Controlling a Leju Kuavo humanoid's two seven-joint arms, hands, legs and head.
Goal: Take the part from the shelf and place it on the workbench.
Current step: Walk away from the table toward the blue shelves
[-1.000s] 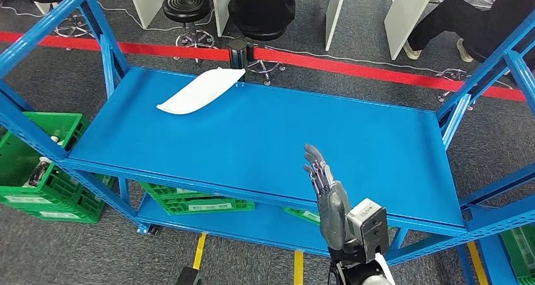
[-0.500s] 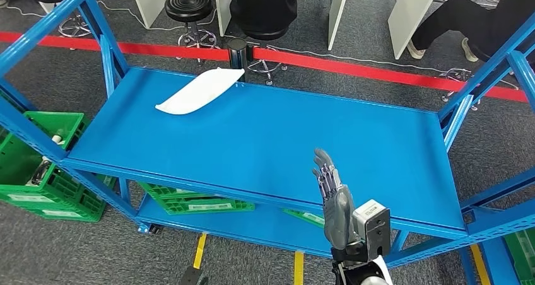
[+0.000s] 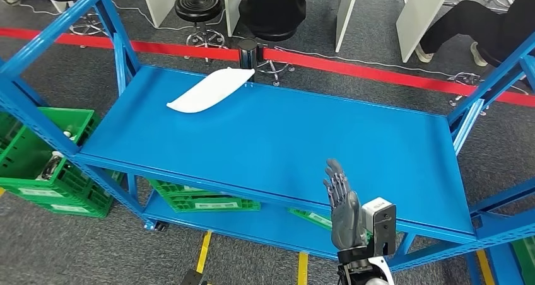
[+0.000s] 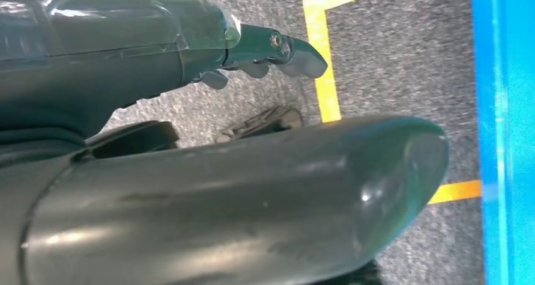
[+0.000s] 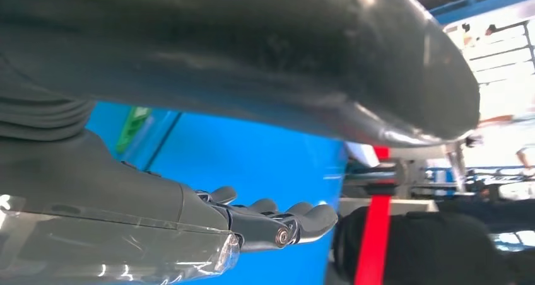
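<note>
The part (image 3: 211, 91) is a long white curved piece lying flat at the far left back of the blue shelf (image 3: 284, 133). My right hand (image 3: 344, 203) stands raised over the shelf's front edge, toward the right, with its fingers straight and apart and nothing in it. It is well short of the part and to the right of it. In the right wrist view its dark fingers (image 5: 271, 225) stretch out over the blue surface. My left hand (image 4: 158, 52) hangs over grey floor with yellow tape, holding nothing, its thumb (image 4: 252, 197) large in front.
Blue uprights (image 3: 120, 52) frame the shelf's corners. Green crates stand on the floor at the left (image 3: 44, 165) and under the shelf (image 3: 202, 200). Behind the shelf run a red barrier belt (image 3: 378, 74), stools (image 3: 199, 7), white desks and seated people.
The camera has shifted, so the whole scene sits a little to the right. My right hand has sunk lower and slightly right in the picture, still held straight and empty. The part lies as before.
</note>
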